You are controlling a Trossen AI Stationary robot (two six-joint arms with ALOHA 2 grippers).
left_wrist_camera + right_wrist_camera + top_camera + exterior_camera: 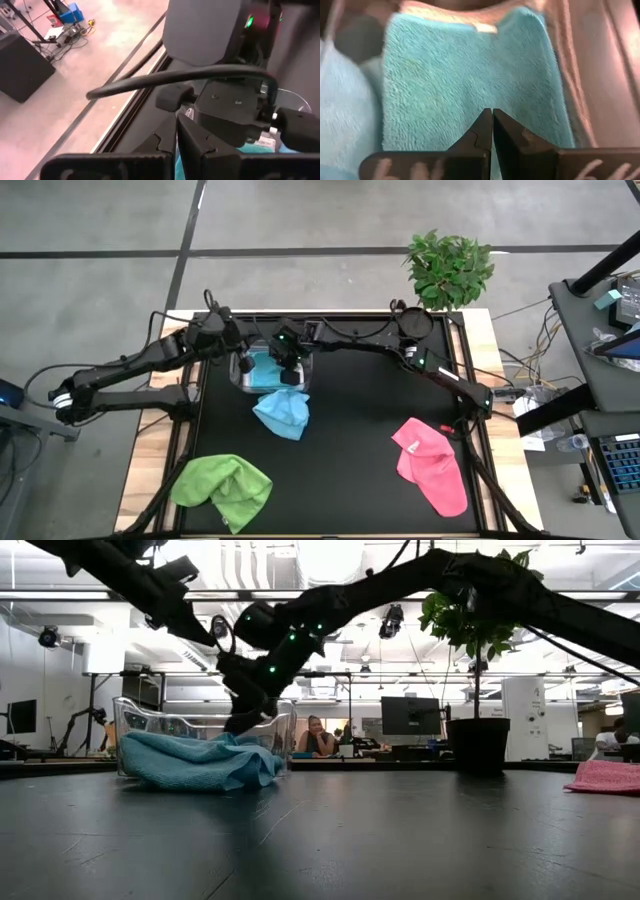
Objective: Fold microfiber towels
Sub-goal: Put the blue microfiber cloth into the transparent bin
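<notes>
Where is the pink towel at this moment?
In the high view the pink towel lies crumpled on the black table at its front right, beside the right arm's base and apart from the green towel at front left.

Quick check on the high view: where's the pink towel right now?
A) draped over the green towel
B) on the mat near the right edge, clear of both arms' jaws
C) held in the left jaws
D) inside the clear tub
B: the pink towel lies on the black mat at the right, while both grippers are up at the clear tub, and the green towel lies apart at the left.
</notes>
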